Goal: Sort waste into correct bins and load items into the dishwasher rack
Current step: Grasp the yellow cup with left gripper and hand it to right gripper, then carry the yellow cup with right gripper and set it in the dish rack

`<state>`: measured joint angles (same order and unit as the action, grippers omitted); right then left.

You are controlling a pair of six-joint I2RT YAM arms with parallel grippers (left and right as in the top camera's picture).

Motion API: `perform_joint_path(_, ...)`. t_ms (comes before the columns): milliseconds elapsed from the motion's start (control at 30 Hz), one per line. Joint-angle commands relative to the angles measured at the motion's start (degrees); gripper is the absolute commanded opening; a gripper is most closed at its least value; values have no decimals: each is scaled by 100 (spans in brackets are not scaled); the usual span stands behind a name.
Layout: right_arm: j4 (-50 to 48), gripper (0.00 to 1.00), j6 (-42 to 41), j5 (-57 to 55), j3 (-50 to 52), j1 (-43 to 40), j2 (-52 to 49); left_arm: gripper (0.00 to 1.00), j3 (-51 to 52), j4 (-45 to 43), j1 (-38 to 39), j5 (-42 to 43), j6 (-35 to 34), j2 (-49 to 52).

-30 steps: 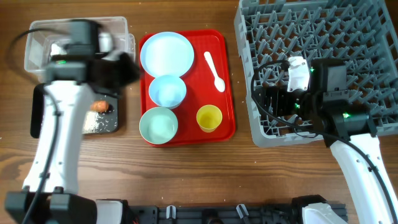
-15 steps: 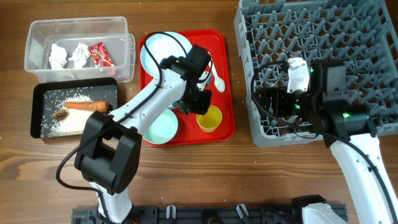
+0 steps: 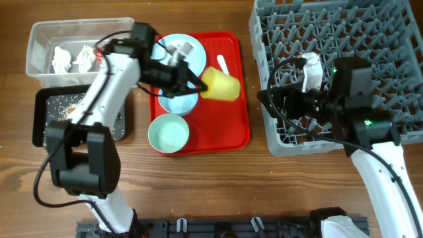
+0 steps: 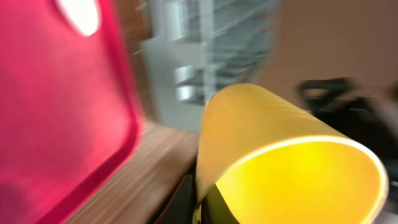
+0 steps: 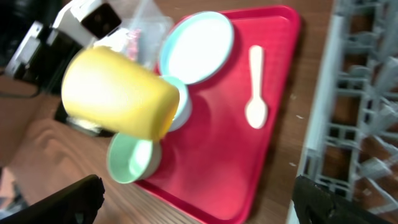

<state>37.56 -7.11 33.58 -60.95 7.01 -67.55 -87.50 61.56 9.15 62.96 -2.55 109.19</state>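
With crumpled white tissues in the far-left clear plastic tub, the left gripper clenches the small yellow cup above the flat red tray, where the round pale-blue plate waits, and the right gripper spreads wide over the dishless grey pegged rack.

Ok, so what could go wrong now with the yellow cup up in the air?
1. The left end effector pinches the cup only at its rim, tipped sideways, so it might slip and drop onto the tray.
2. The right end effector hangs open at the edge of the rack nearest the tray, so the arms could bump if the cup goes there.
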Motion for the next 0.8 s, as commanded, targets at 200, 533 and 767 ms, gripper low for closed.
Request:
perform_joint_path(200,-2004,100,-203,2551,-131,-22,-225,4,-125,-22,-7,2739,529,-173)
perform_joint_path(533,-3563,91,-673,3600,-131,267,-1558,4,-125,-20,39,2739,511,-173)
perform_joint_path(767,-4118,50,-992,3600,-131,579,-1593,4,-125,-22,39,2736,511,-173)
